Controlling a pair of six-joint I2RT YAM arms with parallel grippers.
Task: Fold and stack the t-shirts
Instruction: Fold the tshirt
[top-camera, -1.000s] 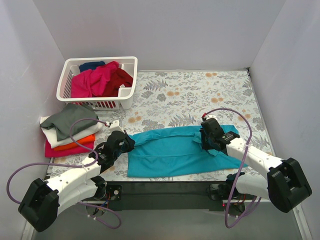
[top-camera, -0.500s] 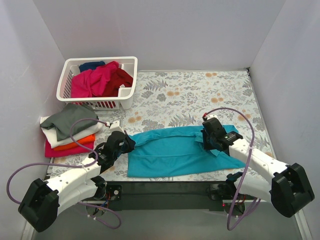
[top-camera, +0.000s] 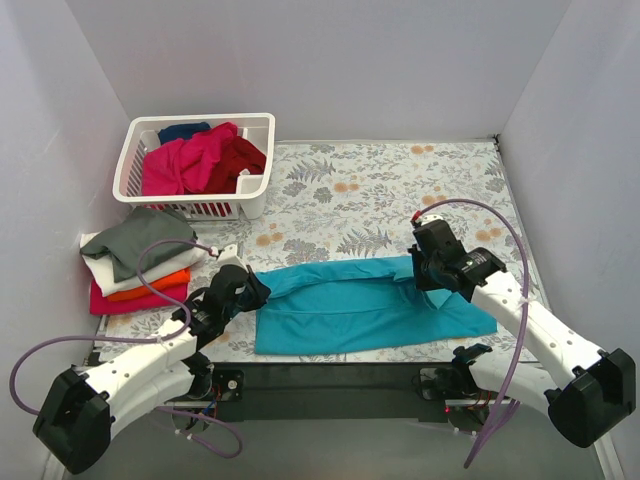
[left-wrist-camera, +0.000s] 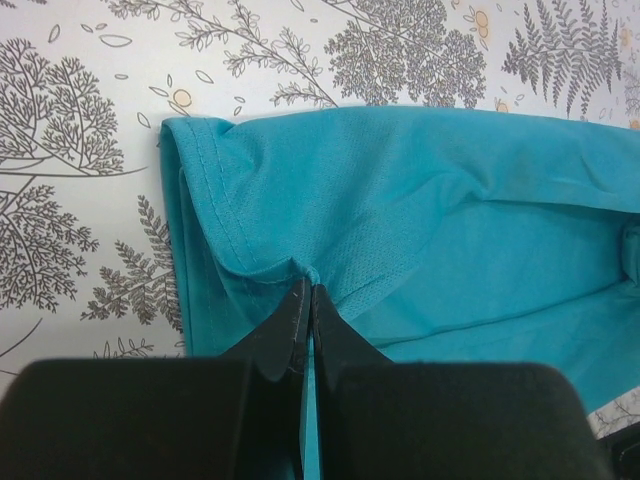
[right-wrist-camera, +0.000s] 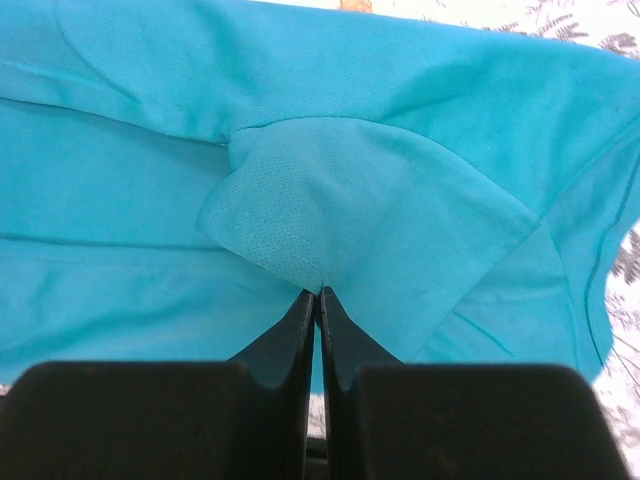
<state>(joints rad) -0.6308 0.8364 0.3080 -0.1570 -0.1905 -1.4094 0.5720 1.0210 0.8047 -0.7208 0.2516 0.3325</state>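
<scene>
At far left of the overhead view, folded t-shirts (top-camera: 135, 262) sit stacked on the tabletop (top-camera: 380, 190) below the basket (top-camera: 200, 119). Left of centre, the left hand (top-camera: 258, 290) pinches the teal t-shirt (top-camera: 350, 305), which is spread across the lower middle. At right, the right hand (top-camera: 422, 277) pinches its other end.
</scene>
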